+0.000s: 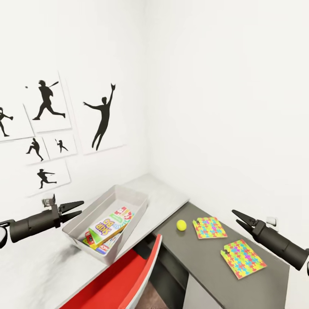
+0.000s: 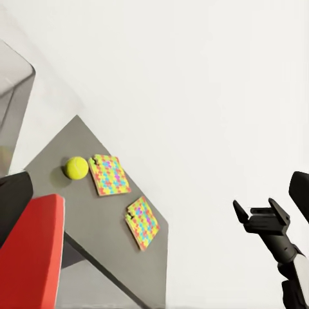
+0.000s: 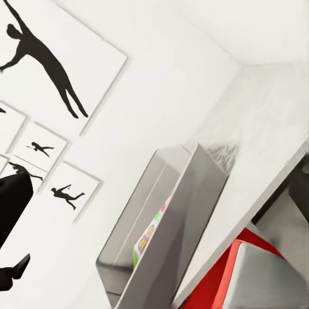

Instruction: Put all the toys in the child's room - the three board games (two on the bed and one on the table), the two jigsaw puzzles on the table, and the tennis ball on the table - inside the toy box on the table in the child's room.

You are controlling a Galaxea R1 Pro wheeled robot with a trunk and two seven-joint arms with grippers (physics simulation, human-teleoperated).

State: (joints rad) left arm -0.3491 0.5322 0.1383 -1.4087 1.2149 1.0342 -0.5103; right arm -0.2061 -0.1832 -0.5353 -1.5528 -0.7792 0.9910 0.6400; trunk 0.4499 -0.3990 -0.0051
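**Both jaws parted and empty above the desk**

Jaws of the left gripper (image 1: 79, 209) spread apart, holding nothing, at the end of a dark arm reaching level from the left edge of the head view, tips aimed toward the toy box (image 1: 99, 204). Hovering above the pale desk (image 1: 165, 195), just beside the box's near-left rim, not touching it. Jaws of the right gripper (image 1: 238, 218) also parted and empty, on an arm slanting up from the lower right corner, tips pointing left over the dark lower section (image 1: 201, 262). Same right gripper (image 2: 261, 215) seen head-on from the left wrist, its fingers spread against the white wall.

Inside the toy box: board games (image 1: 109, 226) lying flat in a stack, a yellow-green-red cover on top, a blue one peeking out beneath; exact count hidden by the stack. One edge of a cover (image 3: 149, 237) glimpsed over the box wall (image 3: 174, 238) from the right wrist.

On the dark section, between the two grippers: one tennis ball (image 1: 181, 225), nearest the box; two jigsaw puzzles, the first (image 1: 209, 227) just beside the ball, the second (image 1: 243, 259) farther right, below the right arm. Both flat, apart from each other. Ball (image 2: 76, 168) and both puzzles (image 2: 110, 174) (image 2: 143, 222) also seen from the left wrist.

Red chair back (image 1: 124, 279) at the desk's front edge. Six black silhouette posters (image 1: 103, 118) on the left wall.
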